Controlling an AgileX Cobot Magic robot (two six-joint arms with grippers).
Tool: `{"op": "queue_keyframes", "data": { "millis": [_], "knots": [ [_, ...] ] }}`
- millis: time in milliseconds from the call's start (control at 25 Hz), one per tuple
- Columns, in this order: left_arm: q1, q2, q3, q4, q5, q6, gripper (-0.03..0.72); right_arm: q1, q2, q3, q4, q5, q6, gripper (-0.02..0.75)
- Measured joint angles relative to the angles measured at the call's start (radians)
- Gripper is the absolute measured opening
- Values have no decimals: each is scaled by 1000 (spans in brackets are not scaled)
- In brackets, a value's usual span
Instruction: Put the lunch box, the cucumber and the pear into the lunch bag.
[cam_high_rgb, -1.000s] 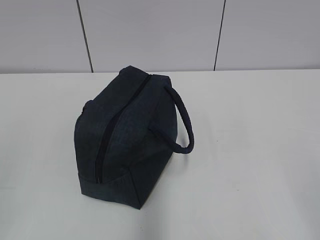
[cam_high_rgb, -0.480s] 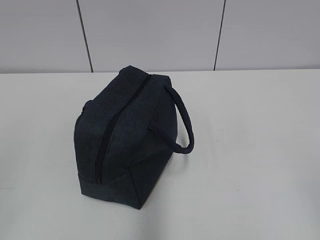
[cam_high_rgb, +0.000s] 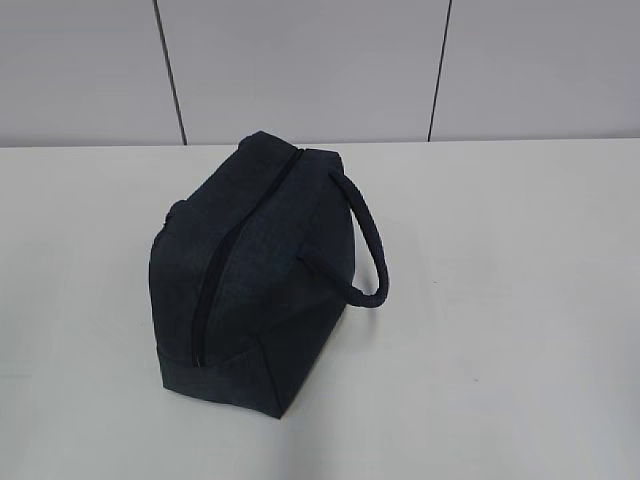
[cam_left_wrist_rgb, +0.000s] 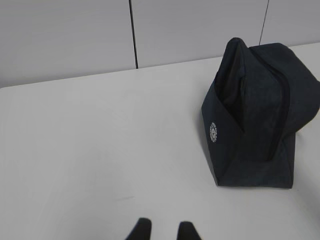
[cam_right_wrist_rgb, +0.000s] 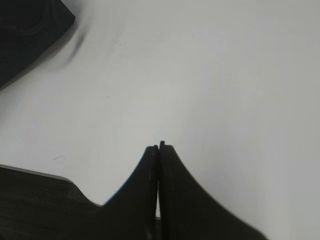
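Currently I read the lunch bag (cam_high_rgb: 255, 275) zipped shut on the white table (cam_high_rgb: 500, 300), well ahead and right of my left gripper (cam_left_wrist_rgb: 162, 231), jaws slightly apart, empty. Right gripper (cam_right_wrist_rgb: 159, 147): jaws pressed together, bag corner far ahead-left.

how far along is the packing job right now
The lunch bag sits zipped shut on the table, with no lunch box, cucumber or pear in view, so whether they are inside cannot be told. Nothing in hand: left gripper empty, slightly open; right gripper shut, empty.
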Motion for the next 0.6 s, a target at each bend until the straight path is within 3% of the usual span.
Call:
{"op": "queue_keyframes", "data": {
  "millis": [360, 600],
  "knots": [
    [1, 0, 0, 0, 0, 0, 90, -2, 0, 0, 0, -2, 0, 0],
    [1, 0, 0, 0, 0, 0, 91, -91, 0, 0, 0, -2, 0, 0]
  ]
}}
